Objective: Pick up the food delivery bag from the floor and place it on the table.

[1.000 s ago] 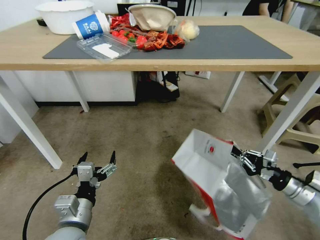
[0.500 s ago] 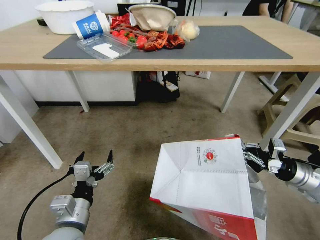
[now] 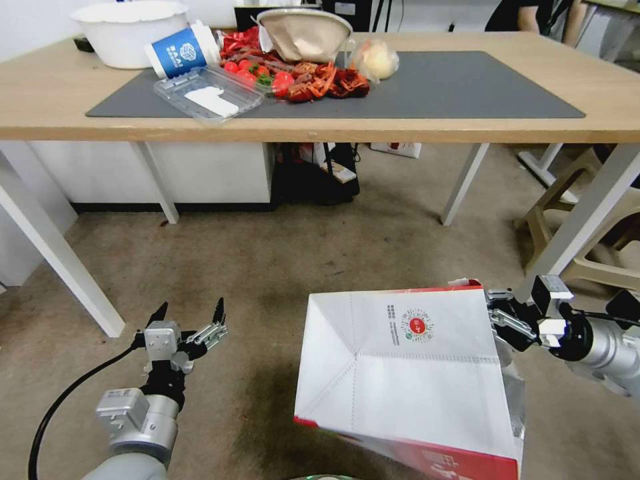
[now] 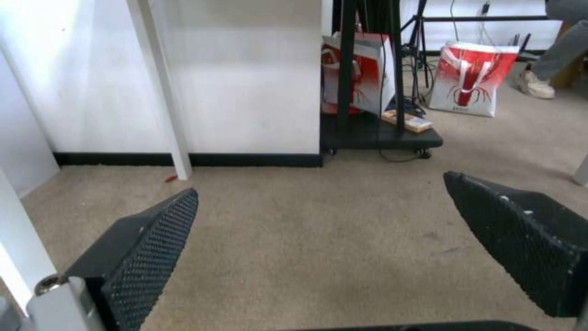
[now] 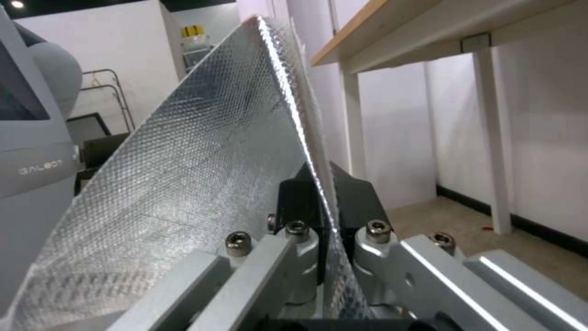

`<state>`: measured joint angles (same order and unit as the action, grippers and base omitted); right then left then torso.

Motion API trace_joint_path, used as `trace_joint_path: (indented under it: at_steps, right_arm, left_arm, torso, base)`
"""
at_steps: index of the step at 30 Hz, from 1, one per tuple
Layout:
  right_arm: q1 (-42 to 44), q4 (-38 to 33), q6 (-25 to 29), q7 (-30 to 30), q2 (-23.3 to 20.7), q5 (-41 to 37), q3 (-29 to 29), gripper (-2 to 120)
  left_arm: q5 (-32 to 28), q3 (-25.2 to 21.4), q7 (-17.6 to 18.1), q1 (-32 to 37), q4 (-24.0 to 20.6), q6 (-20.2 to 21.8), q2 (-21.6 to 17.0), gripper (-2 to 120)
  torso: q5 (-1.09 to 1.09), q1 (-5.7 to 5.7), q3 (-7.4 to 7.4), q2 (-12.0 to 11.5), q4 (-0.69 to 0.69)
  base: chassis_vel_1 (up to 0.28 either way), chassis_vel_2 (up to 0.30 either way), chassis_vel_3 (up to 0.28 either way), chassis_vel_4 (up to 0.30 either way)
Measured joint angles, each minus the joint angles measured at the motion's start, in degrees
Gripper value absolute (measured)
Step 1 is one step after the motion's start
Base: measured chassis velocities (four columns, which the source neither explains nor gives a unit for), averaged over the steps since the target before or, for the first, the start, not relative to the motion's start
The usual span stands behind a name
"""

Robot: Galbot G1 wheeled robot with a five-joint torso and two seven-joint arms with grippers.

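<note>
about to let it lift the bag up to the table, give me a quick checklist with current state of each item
1. Right gripper shut on the food delivery bag's wall: ok, foil lining pinched between its fingers.
2. Bag off the floor: cannot tell, its lower end runs out of the head view.
3. Bag upright: not ok, it hangs tilted.
4. Free landing spot on the table: ok, the right part of the grey mat is bare.
5. Left gripper out of the way: ok, open, low, apart from the bag.
</note>
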<state>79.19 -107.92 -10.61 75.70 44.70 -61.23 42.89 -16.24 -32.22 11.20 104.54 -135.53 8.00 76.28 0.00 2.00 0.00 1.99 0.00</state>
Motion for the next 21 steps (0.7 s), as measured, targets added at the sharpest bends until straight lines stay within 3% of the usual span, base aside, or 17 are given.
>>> trace_joint_path:
  at_steps: [21]
  right_arm:
    - [-1.2,-0.4,-0.7,0.2,0.1,-0.5,-1.6,0]
  left_arm:
    - [-0.9,-0.3,0.1,-0.6,-0.1,0.1,0.0,100]
  torso:
    - [0.0,0.0,0.0,0.0,0.0]
  base:
    - [0.0,0.0,0.0,0.0]
